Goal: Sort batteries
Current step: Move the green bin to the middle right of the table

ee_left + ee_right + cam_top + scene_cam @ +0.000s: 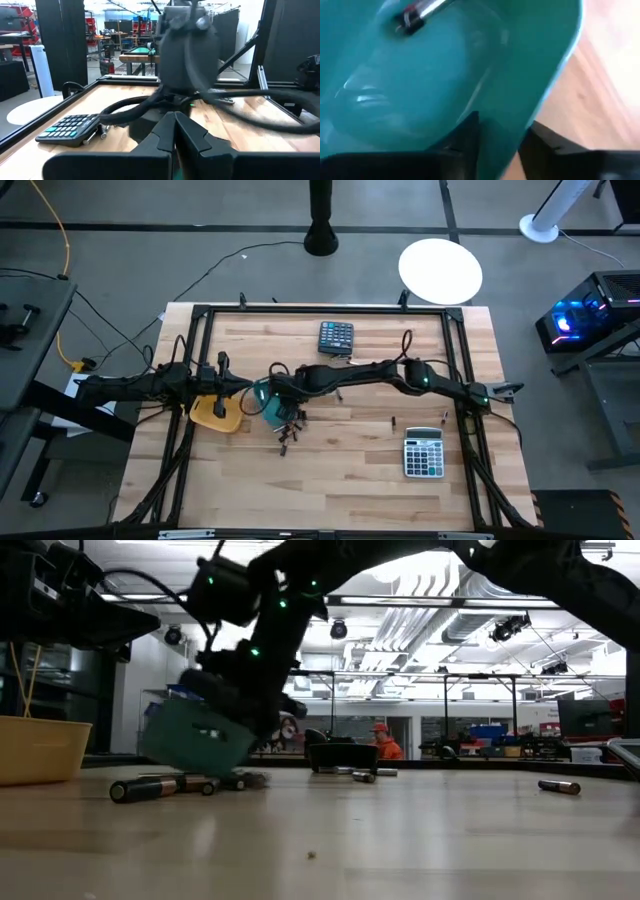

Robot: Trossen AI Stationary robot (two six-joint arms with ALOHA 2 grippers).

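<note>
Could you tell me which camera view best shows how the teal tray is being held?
The right wrist view: the right gripper pinches the teal tray by its rim, one battery inside. The low view shows it tipped; the high view mostly hides it; the left wrist view misses it.

Teal tray (268, 402) at frame centre; yellow tray (216, 414) to its left. Dark batteries (290, 430) with lighter metallic ends. Pale striped wood table (340, 480). Dark calculator (336, 337) above centre, grey calculator (423, 453) lower right. Black arms.
</note>
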